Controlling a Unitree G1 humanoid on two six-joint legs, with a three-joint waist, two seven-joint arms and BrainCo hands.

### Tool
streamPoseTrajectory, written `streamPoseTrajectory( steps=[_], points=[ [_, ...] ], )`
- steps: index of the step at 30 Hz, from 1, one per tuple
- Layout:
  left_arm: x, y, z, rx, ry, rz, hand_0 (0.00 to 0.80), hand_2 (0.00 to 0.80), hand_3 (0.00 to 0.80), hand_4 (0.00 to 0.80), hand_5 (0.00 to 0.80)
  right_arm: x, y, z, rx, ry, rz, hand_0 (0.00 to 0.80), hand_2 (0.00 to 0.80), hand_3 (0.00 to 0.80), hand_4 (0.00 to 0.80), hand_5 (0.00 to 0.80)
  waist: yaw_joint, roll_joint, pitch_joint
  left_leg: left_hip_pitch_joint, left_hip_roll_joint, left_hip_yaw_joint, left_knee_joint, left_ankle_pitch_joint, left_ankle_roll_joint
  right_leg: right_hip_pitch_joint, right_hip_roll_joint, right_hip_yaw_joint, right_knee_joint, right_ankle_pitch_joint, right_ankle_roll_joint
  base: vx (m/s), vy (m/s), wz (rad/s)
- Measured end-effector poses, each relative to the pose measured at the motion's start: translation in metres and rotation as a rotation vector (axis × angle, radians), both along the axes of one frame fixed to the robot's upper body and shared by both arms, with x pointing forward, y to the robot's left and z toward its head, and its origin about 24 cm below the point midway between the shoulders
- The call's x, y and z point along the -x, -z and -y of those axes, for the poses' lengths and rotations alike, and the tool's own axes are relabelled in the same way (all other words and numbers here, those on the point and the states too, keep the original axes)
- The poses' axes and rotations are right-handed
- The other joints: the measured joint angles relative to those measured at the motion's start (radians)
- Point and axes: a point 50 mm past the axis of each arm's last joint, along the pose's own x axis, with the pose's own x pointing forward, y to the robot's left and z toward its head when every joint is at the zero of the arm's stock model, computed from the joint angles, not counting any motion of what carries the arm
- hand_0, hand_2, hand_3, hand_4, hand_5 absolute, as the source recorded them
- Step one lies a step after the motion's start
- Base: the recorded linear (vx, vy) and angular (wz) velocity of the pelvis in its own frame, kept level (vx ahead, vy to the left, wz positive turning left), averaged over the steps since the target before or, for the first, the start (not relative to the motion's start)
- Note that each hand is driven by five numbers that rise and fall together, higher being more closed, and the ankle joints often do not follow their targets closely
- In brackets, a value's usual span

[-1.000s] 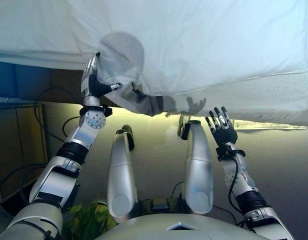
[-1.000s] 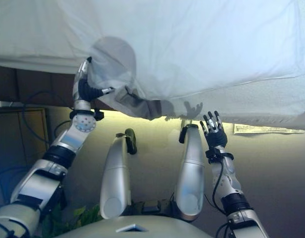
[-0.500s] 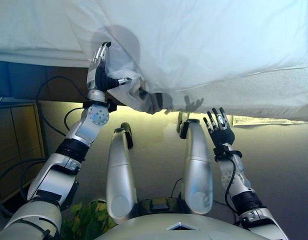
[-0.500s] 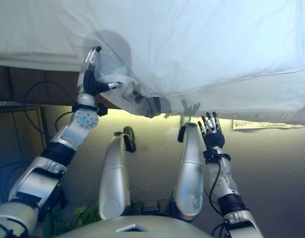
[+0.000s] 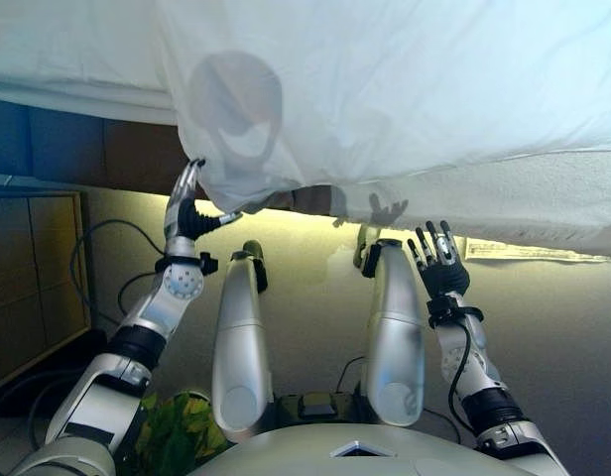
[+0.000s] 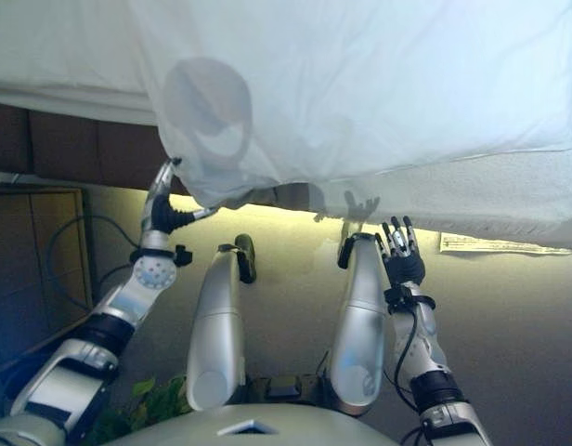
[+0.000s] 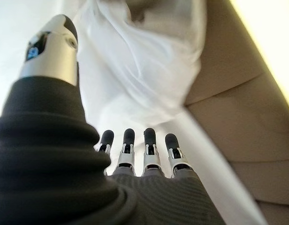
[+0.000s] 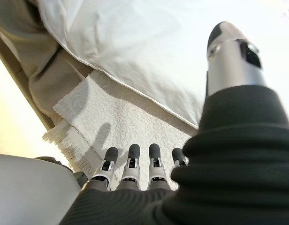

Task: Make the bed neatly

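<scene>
White duvet [image 5: 385, 89] draped over the bed's near edge, its bunched corner beside the left hand [image 5: 186, 210], whose fingers [image 7: 128, 140] are straight and grip nothing. Right hand [image 5: 439, 260] spread below the textured blanket [image 5: 544, 198]. The corner should be regrasped and drawn taut.

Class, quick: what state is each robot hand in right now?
Left hand: open, fingers straight beside the white sheet, holding nothing.
Right hand: open, empty.

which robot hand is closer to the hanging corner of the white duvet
Left. The left robot hand is right beside the duvet corner, fingers open. The right robot hand hangs open below the bed edge, well apart.
</scene>
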Motion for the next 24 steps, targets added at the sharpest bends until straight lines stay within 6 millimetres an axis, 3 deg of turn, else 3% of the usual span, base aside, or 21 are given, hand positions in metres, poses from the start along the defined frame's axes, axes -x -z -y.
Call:
streamPoseTrajectory(
  steps=[6, 12, 17, 21, 24],
  points=[
    [0.013, 0.006, -0.014, 0.007, -0.021, -0.005, 0.000, 0.000, 0.000, 0.000, 0.000, 0.000, -0.002, 0.002, -0.013, 0.007, 0.016, 0.000, 0.000, 0.000, 0.000, 0.000, 0.018, 0.009, 0.000, -0.002, -0.006, 0.005, -0.002, 0.001, 0.001, -0.004, -0.011, 0.002, 0.003, -0.001, 0.001, -0.003, 0.007, 0.02],
    [0.009, -0.013, -0.021, -0.037, -0.014, 0.096, 0.000, 0.000, 0.000, 0.000, 0.000, -0.001, -0.004, 0.009, -0.016, 0.027, 0.024, 0.000, 0.000, 0.000, 0.000, 0.000, 0.018, 0.011, 0.000, -0.001, -0.007, 0.008, -0.002, 0.001, 0.002, -0.006, -0.011, 0.006, 0.005, 0.000, 0.001, 0.000, 0.000, 0.00],
    [-0.010, -0.046, -0.004, -0.109, 0.024, 0.275, 0.000, 0.000, 0.000, 0.000, 0.000, -0.001, -0.005, 0.009, -0.017, 0.026, 0.025, 0.000, 0.000, 0.000, 0.000, 0.000, 0.017, 0.012, 0.000, -0.004, -0.006, 0.012, -0.002, 0.002, 0.003, -0.014, -0.008, 0.013, 0.006, 0.001, 0.002, -0.009, 0.000, -0.02],
    [-0.037, -0.087, 0.022, -0.238, 0.105, 0.422, 0.000, 0.000, 0.000, 0.000, 0.000, -0.003, -0.007, 0.007, -0.017, 0.021, 0.033, 0.000, 0.000, 0.000, 0.000, 0.000, 0.009, 0.012, -0.001, -0.020, -0.002, 0.016, 0.002, 0.002, 0.003, -0.024, 0.004, 0.013, -0.004, 0.008, 0.007, -0.006, 0.007, -0.04],
    [-0.052, -0.103, 0.040, -0.332, 0.141, 0.462, 0.000, 0.000, 0.000, 0.000, 0.000, -0.006, -0.008, 0.002, -0.014, 0.003, 0.031, 0.000, 0.000, 0.000, 0.000, 0.000, -0.011, 0.011, -0.001, -0.029, 0.000, 0.024, 0.005, 0.002, 0.004, -0.033, 0.008, 0.016, -0.011, 0.021, 0.011, -0.002, 0.036, -0.07]
  ],
)
